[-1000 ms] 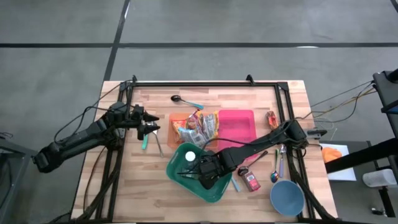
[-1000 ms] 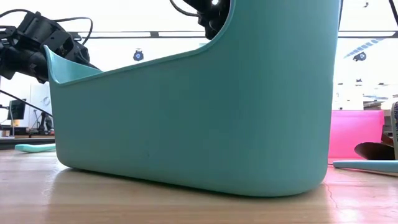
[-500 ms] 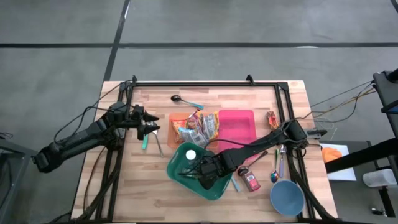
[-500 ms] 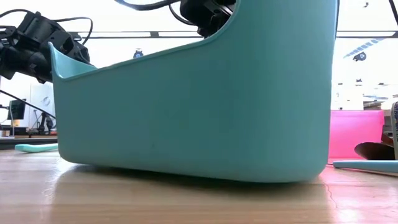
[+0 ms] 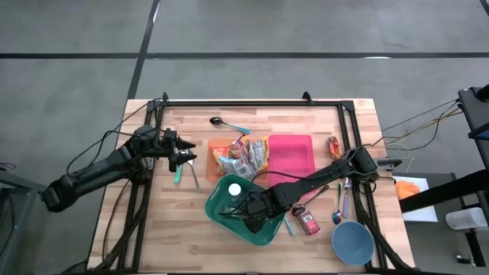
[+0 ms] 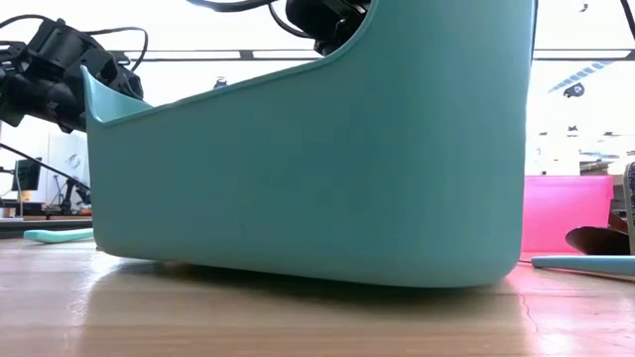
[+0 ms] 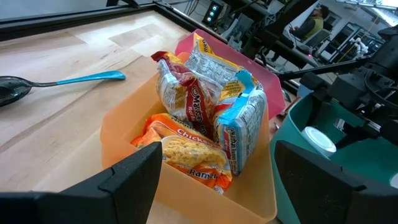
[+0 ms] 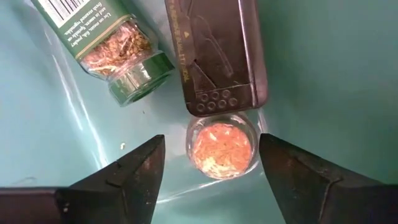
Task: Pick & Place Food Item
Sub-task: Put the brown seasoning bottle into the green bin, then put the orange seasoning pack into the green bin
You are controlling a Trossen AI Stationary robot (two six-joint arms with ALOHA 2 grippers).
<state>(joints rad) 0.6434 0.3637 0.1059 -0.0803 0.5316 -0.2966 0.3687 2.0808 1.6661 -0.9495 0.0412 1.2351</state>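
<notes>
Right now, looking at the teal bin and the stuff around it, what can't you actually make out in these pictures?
- Low view: the teal bin blocks its own contents and most of the table behind it.
- High view: the right claw and arm cover most of the bin's inside; a white-lidded jar is still visible there.
- Right wrist view: the green-lidded jar is cut off by the edge, label only partly readable.
- Left wrist view: lower noodle packets are overlapped by others.

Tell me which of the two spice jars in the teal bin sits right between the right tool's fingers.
The jar with orange-pink contents, seen end-on, sits between the right tool. The green-labelled jar lies off to one side.
</notes>
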